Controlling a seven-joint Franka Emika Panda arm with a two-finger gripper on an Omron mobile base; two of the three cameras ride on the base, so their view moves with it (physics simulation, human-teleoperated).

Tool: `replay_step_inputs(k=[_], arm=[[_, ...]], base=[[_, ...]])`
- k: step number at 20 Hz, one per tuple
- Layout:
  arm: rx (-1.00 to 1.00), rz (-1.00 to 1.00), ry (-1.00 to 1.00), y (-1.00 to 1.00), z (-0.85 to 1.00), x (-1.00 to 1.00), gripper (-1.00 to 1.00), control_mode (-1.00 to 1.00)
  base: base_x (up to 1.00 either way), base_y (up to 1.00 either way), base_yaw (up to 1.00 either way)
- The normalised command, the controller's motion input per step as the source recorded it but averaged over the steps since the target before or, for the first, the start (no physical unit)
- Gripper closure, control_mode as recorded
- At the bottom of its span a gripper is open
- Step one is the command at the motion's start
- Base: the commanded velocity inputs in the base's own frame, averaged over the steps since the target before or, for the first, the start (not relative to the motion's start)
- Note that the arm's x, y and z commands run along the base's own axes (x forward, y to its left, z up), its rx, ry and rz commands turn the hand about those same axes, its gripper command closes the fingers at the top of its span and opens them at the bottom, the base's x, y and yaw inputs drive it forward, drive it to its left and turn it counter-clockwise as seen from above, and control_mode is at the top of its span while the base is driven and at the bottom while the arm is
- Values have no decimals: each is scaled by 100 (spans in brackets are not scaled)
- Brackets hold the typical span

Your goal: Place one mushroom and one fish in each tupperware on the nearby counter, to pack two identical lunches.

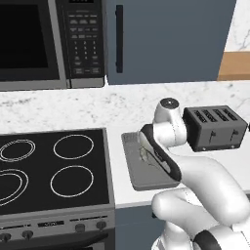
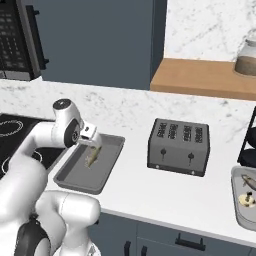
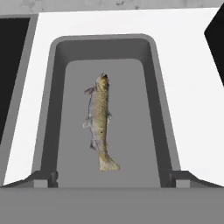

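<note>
A speckled brown fish [image 3: 100,122] lies lengthwise on the floor of a grey tupperware [image 3: 151,57], with nothing else in that tray. My gripper [image 3: 112,178] hangs just above it, open, its fingertips [image 3: 41,177] spread to either side of the tray and holding nothing. From the right base view the gripper [image 2: 91,144] is over the fish [image 2: 93,156] in this tupperware [image 2: 107,170] on the white counter [image 2: 150,195]. A second tupperware [image 2: 237,212] at the far right edge holds a fish [image 2: 248,181] and a mushroom [image 2: 246,199]. My arm partly covers the near tupperware [image 1: 133,168].
A black toaster [image 2: 178,146] stands between the two trays. The black stove [image 1: 53,166] lies left of the near tray, with a microwave [image 1: 49,41] above it. A wooden shelf [image 2: 205,77] with a jar [image 2: 247,57] and a black rack [image 2: 249,140] are at the right.
</note>
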Motion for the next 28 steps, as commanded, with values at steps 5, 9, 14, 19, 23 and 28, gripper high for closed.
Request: replay_step_inputs(k=[5,9,14,19,23,28], arm=[[0,0,-8,-44,40,-60,-100,100],[0,0,0,0,0,0,-100,100],[0,0,0,0,0,0,-100,100],[0,0,0,0,0,0,-100,100],[0,0,0,0,0,0,-100,100],[0,0,0,0,0,0,-100,100]], base=[[-40,-40,0],[-100,-100,0],[-100,-100,0],[-96,-100,0],[-17,-100,-2],[11,-100,-18]])
